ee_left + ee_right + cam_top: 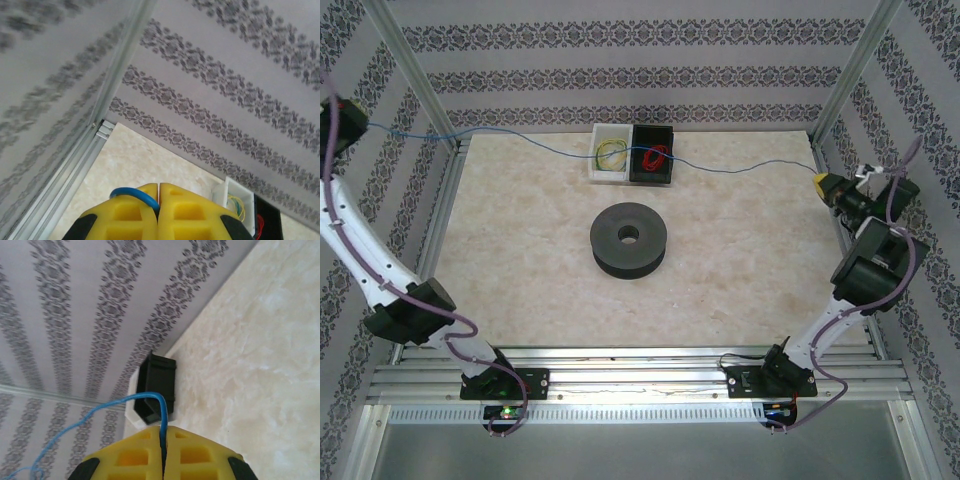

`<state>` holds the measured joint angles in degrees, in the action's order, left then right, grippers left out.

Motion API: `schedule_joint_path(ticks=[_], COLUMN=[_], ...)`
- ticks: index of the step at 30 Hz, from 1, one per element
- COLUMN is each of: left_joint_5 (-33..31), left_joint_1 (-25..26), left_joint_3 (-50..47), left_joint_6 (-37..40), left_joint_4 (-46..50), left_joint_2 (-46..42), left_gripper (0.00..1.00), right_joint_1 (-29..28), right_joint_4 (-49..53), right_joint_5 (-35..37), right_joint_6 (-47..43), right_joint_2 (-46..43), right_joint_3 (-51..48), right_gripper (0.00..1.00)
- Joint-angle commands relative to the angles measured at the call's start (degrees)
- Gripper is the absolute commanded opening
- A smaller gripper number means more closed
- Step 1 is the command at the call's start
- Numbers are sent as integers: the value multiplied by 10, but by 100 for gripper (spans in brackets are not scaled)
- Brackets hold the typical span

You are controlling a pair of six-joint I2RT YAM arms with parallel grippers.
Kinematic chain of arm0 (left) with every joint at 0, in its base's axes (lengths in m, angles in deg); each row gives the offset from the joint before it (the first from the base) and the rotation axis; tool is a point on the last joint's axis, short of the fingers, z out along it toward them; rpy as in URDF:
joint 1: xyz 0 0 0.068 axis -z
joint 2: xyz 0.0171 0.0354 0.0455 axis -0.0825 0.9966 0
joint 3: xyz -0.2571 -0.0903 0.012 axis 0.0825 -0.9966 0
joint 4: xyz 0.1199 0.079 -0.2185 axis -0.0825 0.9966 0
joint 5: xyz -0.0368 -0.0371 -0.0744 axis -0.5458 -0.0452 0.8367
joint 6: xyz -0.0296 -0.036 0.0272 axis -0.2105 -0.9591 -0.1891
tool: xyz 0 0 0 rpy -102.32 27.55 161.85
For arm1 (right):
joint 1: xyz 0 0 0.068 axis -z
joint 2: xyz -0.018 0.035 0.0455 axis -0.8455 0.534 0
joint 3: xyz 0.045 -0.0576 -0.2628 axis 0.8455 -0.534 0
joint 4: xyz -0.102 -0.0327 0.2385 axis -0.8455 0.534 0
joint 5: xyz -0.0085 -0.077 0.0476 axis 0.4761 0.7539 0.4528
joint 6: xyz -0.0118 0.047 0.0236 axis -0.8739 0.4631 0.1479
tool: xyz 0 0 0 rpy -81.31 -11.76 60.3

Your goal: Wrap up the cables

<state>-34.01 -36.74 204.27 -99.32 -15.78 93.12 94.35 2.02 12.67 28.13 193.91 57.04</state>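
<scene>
Blue wire (740,168) stretched over the rear of the beige marble-look worktop (520,260), held at both ends.
Left fingers (180,197) and right fingers (140,440), cut off at the frame edge, are each clamped on the hair-thin wire, which is faint against the patterned wallpaper (620,75); a black spool (629,238) sits mid-worktop.

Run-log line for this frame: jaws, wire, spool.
left jaws: shut on blue wire | right jaws: shut on blue wire | blue wire: strung between both jaws | black spool: centre of table, bare

Overhead looks down; both wrists see black bin (160,376).
</scene>
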Motion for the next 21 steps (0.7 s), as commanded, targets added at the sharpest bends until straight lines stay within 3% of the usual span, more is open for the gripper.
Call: schedule_joint_path(ticks=[1, 7, 11, 20, 21], left_joint_5=[-93, -116, -136, -187, -195], left_joint_1=[83, 213, 276, 368, 375], left_joint_3=[-40, -222, -323, -410, -409], left_joint_6=[43, 27, 22, 4, 6], left_joint_4=[-13, -101, -151, -221, -221], left_joint_2=[-54, -159, -209, -242, -240], left_gripper=[0, 0, 0, 0, 0], right_joint_1=[-71, -186, -241, -273, -273], right_joint_4=[211, 281, 298, 346, 353], right_joint_5=[117, 240, 281, 353, 357], right_joint_6=[-165, -205, -218, -237, -241], right_joint_2=[-44, -20, 26, 102, 106], right_joint_3=[70, 128, 170, 255, 260], right_gripper=[0, 0, 0, 0, 6])
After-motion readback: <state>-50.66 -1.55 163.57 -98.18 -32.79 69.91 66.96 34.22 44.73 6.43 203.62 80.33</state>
